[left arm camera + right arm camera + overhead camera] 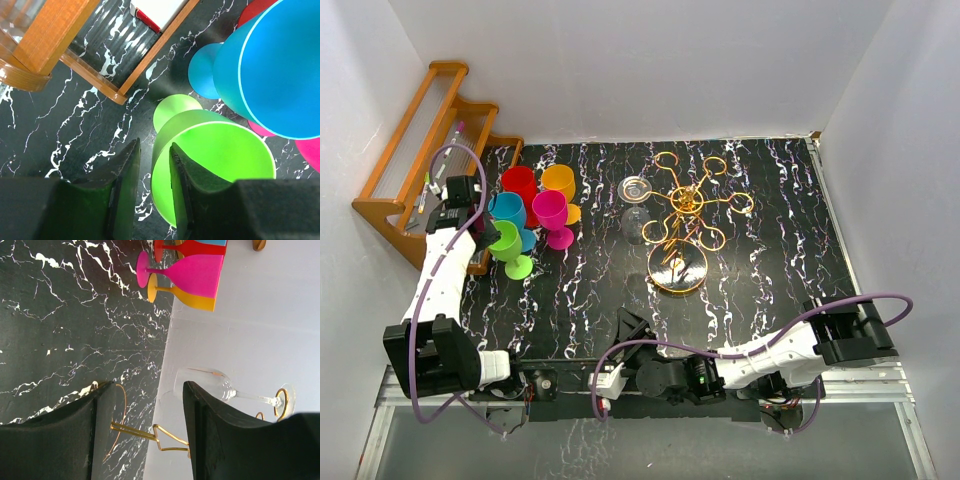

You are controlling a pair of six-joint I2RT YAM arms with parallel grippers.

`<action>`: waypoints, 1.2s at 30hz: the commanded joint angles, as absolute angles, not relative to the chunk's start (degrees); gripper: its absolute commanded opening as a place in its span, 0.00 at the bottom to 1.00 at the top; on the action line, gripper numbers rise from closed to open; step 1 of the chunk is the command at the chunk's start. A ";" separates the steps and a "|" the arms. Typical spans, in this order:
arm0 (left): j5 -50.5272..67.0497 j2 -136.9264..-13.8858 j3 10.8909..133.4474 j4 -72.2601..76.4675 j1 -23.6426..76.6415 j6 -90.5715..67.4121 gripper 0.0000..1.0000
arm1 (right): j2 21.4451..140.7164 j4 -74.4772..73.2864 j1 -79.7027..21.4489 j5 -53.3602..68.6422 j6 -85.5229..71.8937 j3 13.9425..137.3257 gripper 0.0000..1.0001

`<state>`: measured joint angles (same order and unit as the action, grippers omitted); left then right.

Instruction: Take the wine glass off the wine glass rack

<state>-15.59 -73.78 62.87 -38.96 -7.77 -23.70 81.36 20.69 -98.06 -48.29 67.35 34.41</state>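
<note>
Approach stage: the right gripper point(148, 386), fingers wide apart and empty, faces the wine glass point(202, 382) hanging at nine o'clock on the rack point(677, 266) and probably needs to reach forward to it, while the left gripper point(152, 147), narrowly parted, hovers over a green cup point(220, 155).

The wine glass rack point(678, 215) is shiny gold metal wire. The wine glass point(202, 382) is clear, smooth glass. The table point(790, 230) is black and smooth with white streaks. The green cup point(215, 150) looks like smooth plastic. The far-left shelf point(410, 150) is shiny orange wood.

Coloured goblets point(550, 208) clustered beside orange wooden shelf point(448, 72).
</note>
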 commanded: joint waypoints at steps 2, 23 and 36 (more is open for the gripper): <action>-15.70 -70.42 66.32 -40.79 -7.99 -23.51 0.31 | 79.54 22.55 -103.63 -49.00 66.08 36.50 0.58; 44.81 -60.15 68.98 -15.32 -7.45 -41.25 0.41 | 81.03 7.91 -103.36 -50.47 48.22 41.27 0.57; 41.03 -76.49 79.57 -13.82 12.37 -41.98 0.43 | 78.98 5.22 -103.12 -52.06 45.53 39.58 0.57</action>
<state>40.34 -76.16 76.16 -16.27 10.46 -41.17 81.36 4.56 -98.04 -50.22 47.51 39.00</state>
